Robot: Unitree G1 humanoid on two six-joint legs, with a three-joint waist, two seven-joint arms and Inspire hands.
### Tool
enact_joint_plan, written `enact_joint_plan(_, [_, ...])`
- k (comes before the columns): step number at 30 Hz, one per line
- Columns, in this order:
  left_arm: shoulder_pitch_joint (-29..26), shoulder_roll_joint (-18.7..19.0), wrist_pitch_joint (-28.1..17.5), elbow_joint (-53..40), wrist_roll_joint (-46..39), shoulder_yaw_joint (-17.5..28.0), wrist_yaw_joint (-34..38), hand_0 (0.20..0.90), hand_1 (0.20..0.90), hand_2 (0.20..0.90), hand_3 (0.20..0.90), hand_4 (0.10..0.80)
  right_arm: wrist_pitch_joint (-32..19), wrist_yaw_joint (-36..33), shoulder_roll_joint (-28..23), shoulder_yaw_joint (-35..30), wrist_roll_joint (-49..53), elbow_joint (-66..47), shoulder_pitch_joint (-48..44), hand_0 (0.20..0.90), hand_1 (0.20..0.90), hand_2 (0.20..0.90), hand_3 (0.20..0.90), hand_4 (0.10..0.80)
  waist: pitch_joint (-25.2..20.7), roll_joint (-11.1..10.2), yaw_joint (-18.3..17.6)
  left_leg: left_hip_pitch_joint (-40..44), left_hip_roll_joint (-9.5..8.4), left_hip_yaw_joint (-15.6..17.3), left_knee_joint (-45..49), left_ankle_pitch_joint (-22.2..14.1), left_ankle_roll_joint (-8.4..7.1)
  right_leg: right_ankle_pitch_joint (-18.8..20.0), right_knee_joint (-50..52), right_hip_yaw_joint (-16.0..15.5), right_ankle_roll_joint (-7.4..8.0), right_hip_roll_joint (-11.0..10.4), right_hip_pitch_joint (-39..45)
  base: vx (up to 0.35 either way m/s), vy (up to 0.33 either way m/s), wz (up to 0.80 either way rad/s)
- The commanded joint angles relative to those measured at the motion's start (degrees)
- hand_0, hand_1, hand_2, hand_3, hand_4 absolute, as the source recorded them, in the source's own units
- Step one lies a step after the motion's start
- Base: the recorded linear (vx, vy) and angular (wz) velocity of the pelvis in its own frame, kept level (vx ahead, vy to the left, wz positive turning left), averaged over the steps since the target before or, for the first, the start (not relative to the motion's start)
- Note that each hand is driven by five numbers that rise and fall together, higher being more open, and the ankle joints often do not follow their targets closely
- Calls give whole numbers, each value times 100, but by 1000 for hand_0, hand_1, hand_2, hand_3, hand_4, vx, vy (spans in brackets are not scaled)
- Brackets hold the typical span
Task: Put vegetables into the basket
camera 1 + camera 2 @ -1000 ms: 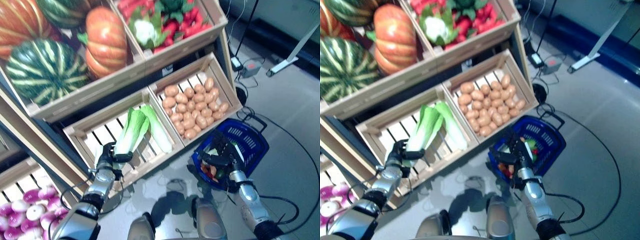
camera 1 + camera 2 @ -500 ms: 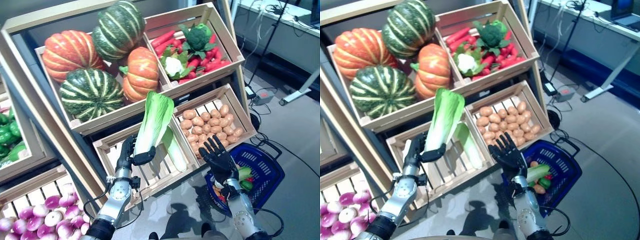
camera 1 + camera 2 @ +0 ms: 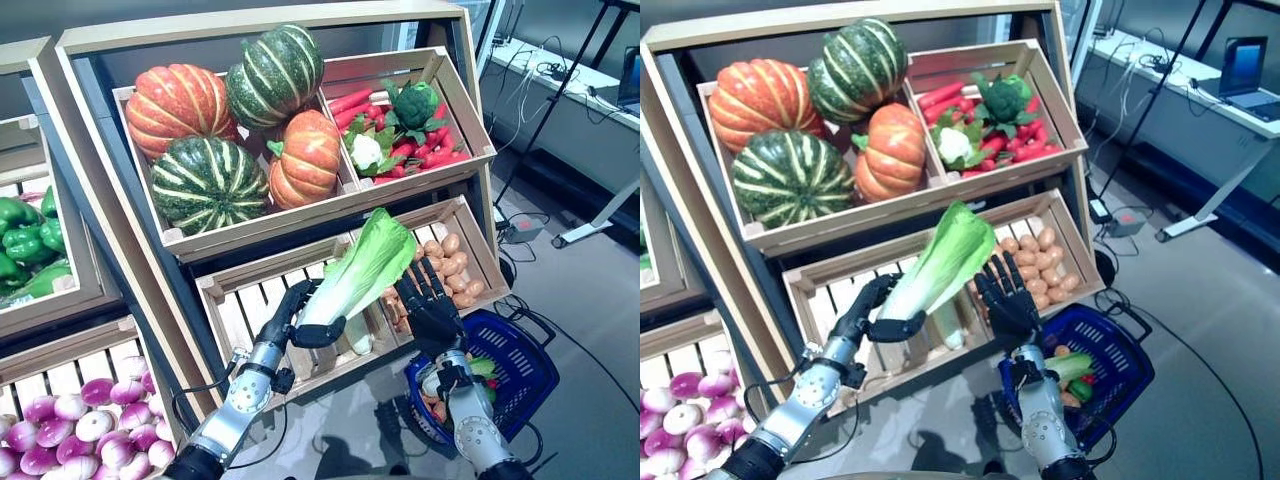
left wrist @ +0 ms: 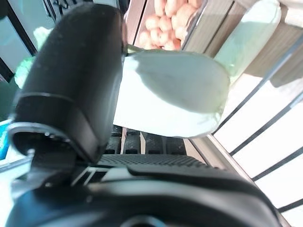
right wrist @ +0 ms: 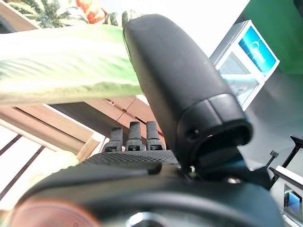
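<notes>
**One cabbage held aloft, basket below**

One long leafy cabbage with a pale white stalk and ruffled light-green leaves (image 3: 355, 272) is clamped at its stalk end in the left hand (image 3: 296, 322): dark fingers (image 3: 283, 312) curl behind the stalk, thumb crossing in front. Leaf end tilts up and toward the robot's right, over the slatted wooden crate (image 3: 236, 310). A second cabbage of the same kind (image 3: 946, 324) lies in that crate, partly hidden.

Right hand (image 3: 432, 310) is raised beside the leaves, palm sideways, fingers straight and spread, grasping nothing. Cannot tell whether its fingertips touch the leaf.

Blue plastic basket with lattice walls (image 3: 528, 352) sits on the floor below the right hand, holding green and orange-red produce (image 3: 1072, 372).

Neighbouring crate: smooth tan potatoes (image 3: 455, 272). Upper shelf: ribbed orange and striped green pumpkins (image 3: 230, 130); beside them a crate of mixed red and green vegetables (image 3: 400, 125).
</notes>
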Motion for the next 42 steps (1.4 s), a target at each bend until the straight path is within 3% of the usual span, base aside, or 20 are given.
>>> enact_joint_plan(1, [-798, 265, -1002, -585, 135, 40, 12, 300, 300, 300, 300, 400, -137, 849, -56, 4, 93, -789, -725, 900, 900, 900, 900, 800, -247, -91, 48, -147, -154, -44, 6, -62, 201, 186, 6, -37, -105, -173, 61, 0, 0, 0])
enact_joint_plan(20, [-1217, 377, -1241, -636, 621, -261, -76, 300, 300, 300, 300, 400, 601, 1250, -172, 159, 124, -828, -1295, 900, 900, 900, 900, 800, -254, -118, 123, -70, -176, -136, 6, -131, 186, 162, 6, -82, -67, -245, 150, 4, 2, 2])
enact_joint_plan(24, [-1334, 418, -1361, -630, 936, -387, 62, 300, 300, 300, 300, 400, 714, 1043, -182, 238, 132, -944, -1373, 900, 900, 900, 900, 800, -263, -126, 111, -61, -188, -157, 6, -148, 186, 153, 6, -64, -61, -251, 156, 0, 0, 0])
enact_joint_plan(28, [-1410, 498, -1558, -741, 1346, -472, 345, 300, 300, 300, 300, 400, 746, 844, -205, 240, 148, -913, -1404, 900, 900, 900, 900, 800, -261, -125, 88, -55, -185, -138, 6, -148, 183, 158, 6, -42, -52, -260, 145, 0, 0, 0])
enact_joint_plan(37, [-1774, 734, -2126, -890, 3300, -926, 1708, 300, 300, 300, 300, 400, 943, 470, -82, 244, 960, -862, -1462, 900, 900, 900, 900, 800, -260, -144, 4, -50, -185, -95, 6, -170, 189, 161, 6, -1, -38, -264, 127, 0, 0, 0])
enact_joint_plan(42, [-1924, 784, -2263, -778, 3930, -1156, 2565, 300, 300, 300, 300, 400, 712, -206, 79, 136, 1538, -784, -1505, 900, 900, 900, 900, 800, -267, -156, -48, -27, -179, -53, 6, -180, 183, 167, 6, 34, -28, -271, 129, 0, 0, 0])
